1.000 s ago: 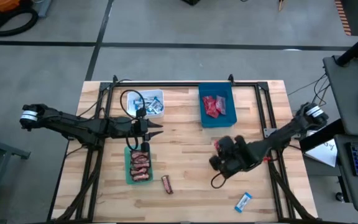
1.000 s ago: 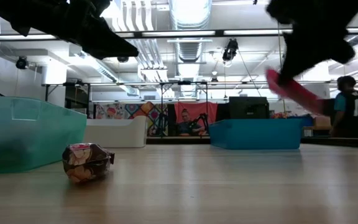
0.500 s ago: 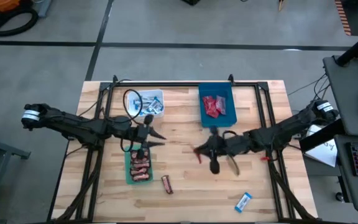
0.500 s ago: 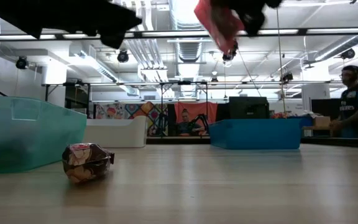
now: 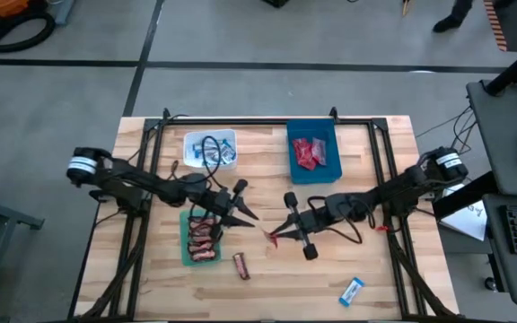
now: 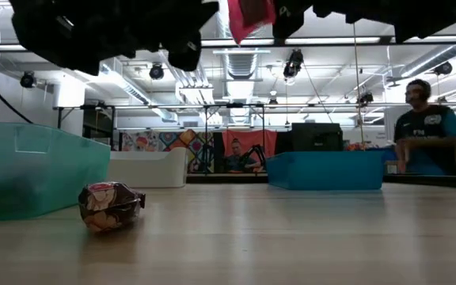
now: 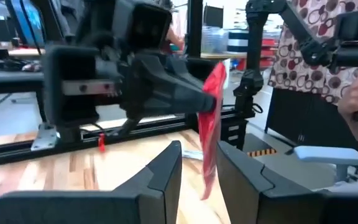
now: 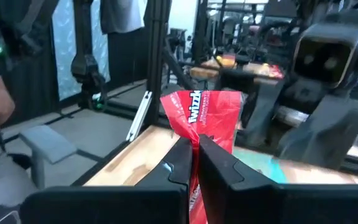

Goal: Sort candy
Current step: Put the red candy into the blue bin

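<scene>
High view | my right pincer [image 5: 276,236] clamped on red packet [image 5: 275,240], mid-desk, facing left pincer [image 5: 248,215], whose fingers stand partly apart, empty | judgement: handover; keep packet upright, centred between left fingers, release only once they grip | blue bin [image 5: 313,174] at far edge.

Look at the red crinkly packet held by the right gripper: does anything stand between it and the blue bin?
Nothing visible does. The right gripper holds the red crinkly packet above bare tabletop, and the blue bin lies just beyond. The left gripper hovers close beside the packet, off that path.
</scene>
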Controlling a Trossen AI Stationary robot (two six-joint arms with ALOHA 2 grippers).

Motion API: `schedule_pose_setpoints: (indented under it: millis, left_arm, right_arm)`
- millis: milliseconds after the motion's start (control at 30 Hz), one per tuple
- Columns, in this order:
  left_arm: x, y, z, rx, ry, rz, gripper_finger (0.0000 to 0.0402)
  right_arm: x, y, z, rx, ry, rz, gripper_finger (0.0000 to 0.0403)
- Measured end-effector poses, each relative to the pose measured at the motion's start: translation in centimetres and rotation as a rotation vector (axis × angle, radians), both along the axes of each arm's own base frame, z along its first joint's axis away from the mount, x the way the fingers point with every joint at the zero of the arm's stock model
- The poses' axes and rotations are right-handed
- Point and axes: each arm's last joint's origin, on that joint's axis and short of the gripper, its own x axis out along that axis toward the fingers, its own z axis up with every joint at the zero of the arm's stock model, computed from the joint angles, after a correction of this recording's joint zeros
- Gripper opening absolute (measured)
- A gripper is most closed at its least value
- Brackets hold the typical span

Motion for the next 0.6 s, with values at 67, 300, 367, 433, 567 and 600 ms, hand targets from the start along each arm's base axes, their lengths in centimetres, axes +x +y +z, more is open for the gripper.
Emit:
schedule_pose_setpoints:
  millis: [67, 300, 367, 433, 567, 600]
  left_arm:
    - [0.5, 0.0, -0.4, -0.007, 0.009, -0.003, 0.0085]
    - [2.1, -0.2, -1.0, -0.011, 0.032, -0.008, 0.0111]
    - [2.3, 0.1, -1.3, -0.008, 0.075, -0.001, 0.0117]
    - [2.0, 0.7, -1.8, 0.009, 0.191, 0.020, 0.0121]
    - [0.6, 2.3, -2.1, 0.015, 0.467, 0.122, 0.0123]
    - [0.2, 2.6, -2.2, 0.020, 0.525, 0.158, 0.0123]
  right_arm:
    - [0.1, 0.0, 0.0, 0.005, -0.012, -0.005, 0.0013]
    - [0.1, -0.3, 0.4, 0.012, -0.021, -0.062, 0.0013]
    - [-0.1, -0.7, 0.8, 0.025, -0.005, -0.171, 0.0013]
    - [-0.4, -1.2, 1.0, 0.036, 0.044, -0.317, 0.0013]
    - [-1.5, -2.7, 1.8, 0.051, 0.173, -0.688, 0.0013]
    - [-1.9, -3.2, 2.0, 0.055, 0.202, -0.784, 0.0013]
